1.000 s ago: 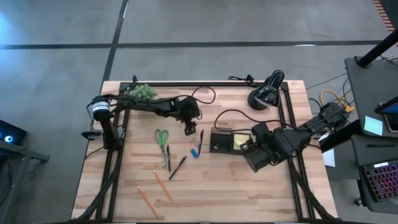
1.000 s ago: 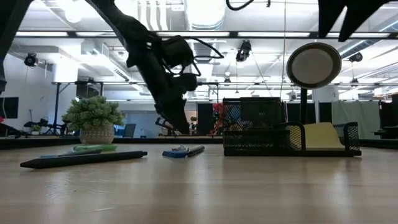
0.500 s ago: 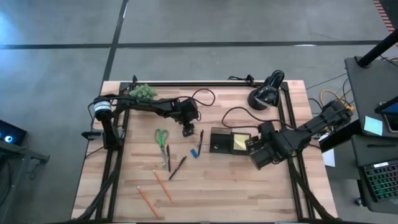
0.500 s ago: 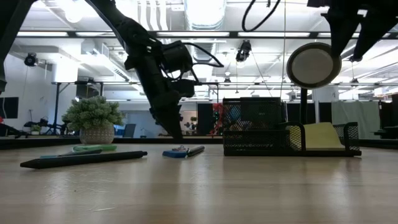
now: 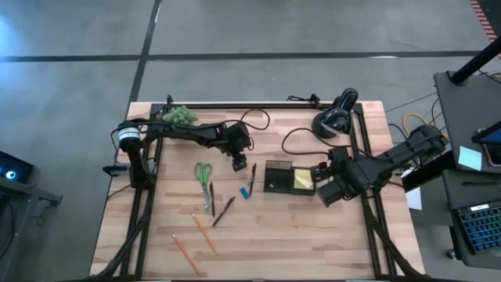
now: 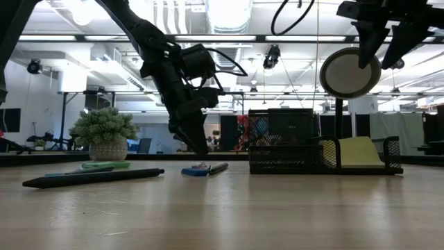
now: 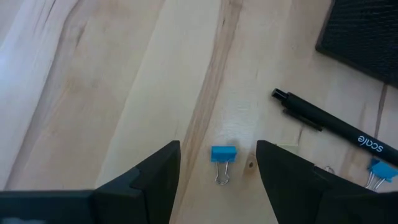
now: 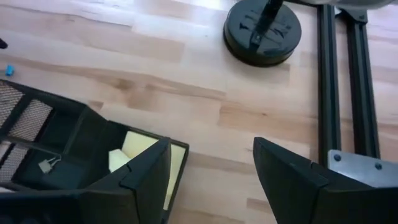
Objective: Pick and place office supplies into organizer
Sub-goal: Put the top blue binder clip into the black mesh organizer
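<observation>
The organizer [image 5: 279, 178] sits near the middle of my counter [image 5: 258, 235], the yellow sticky-note pad [image 5: 303, 179] in its right compartment. The right wrist view shows a small clip [image 8: 46, 165] lying inside it beside the pad. From above, the blue piece [image 5: 244, 193] is a speck by a dark pen [image 5: 252, 177]; the left wrist view shows a blue binder clip [image 7: 222, 155] between the fingers, with the pen's end just beside it — and the speck as a second blue clip [image 7: 380, 171] at the edge. My left end effector [image 5: 238, 164] hovers over the first clip, half open and empty. The right end effector [image 5: 321, 182] hangs above the organizer's right end, also open, holding nothing. Scissors [image 5: 203, 173] and orange pencils [image 5: 205, 235] lie well to the left.
</observation>
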